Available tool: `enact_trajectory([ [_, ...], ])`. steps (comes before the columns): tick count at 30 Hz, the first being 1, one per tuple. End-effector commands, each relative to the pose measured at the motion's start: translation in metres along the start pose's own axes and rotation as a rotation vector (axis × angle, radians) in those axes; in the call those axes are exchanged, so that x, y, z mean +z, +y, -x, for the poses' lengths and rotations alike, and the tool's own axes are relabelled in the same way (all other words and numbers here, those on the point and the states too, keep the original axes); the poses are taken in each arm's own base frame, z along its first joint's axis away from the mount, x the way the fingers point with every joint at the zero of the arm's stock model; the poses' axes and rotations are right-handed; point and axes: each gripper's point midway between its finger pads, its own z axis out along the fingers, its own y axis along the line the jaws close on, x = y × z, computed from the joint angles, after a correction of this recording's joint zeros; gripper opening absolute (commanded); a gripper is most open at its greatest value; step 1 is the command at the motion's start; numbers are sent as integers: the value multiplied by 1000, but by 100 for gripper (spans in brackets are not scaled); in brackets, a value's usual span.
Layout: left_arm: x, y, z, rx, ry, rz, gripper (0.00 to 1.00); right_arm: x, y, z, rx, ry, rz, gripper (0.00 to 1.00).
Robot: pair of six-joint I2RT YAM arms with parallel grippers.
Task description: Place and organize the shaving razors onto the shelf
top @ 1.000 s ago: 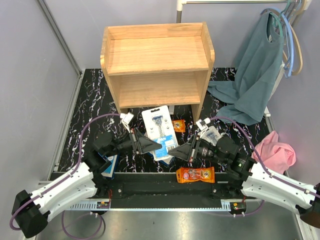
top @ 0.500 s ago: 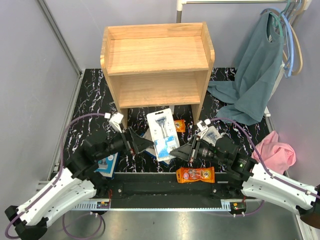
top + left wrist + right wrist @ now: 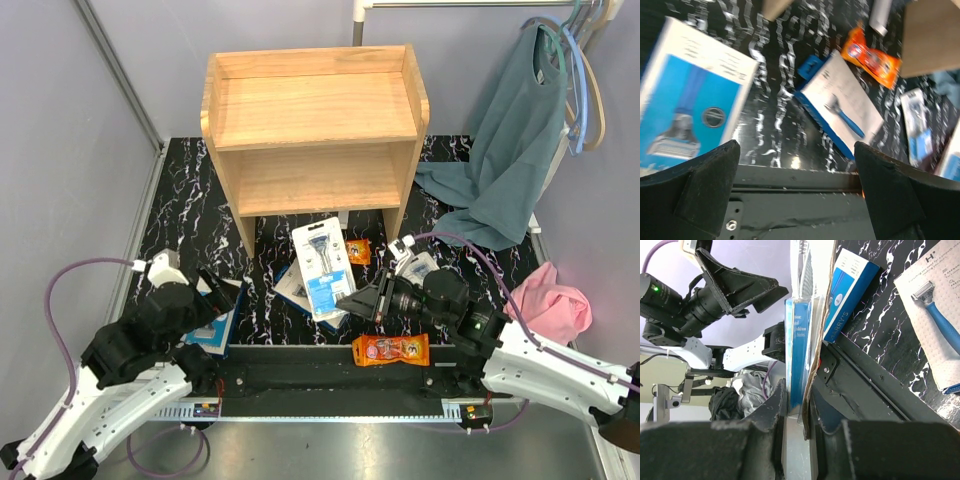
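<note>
Wooden shelf [image 3: 310, 105] holds 0 packs; right claw [image 3: 350, 299] clamps 1 blister pack [image 3: 322, 262]; left claw [image 3: 797, 155] apart, empty.

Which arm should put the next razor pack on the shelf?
Right. Its pincer is shut on the blister pack, just in front of the shelf. The left pincer is open, empty and farther back.
</note>
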Motion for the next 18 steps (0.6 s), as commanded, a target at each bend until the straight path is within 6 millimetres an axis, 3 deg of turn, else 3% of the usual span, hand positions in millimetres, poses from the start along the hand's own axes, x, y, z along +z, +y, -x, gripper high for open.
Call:
enact_trajectory([
  [1, -10, 18, 25, -15, -102, 115, 99, -1, 41, 20, -63, -25, 86, 0],
  [6, -6, 19, 24, 67, -62, 176, 99, 4, 59, 22, -83, 18, 117, 0],
  [10, 0, 16, 19, 108, -28, 185, 99, 3, 90, 38, -144, 15, 155, 0],
  [12, 1, 15, 18, 116, -24, 181, 99, 7, 94, 39, -162, 43, 142, 0],
  [16, 1, 15, 17, 117, -20, 179, 99, 7, 132, 58, -224, 31, 204, 0],
  [18, 2, 16, 17, 117, -21, 181, 99, 14, 138, 62, -239, 40, 201, 0],
])
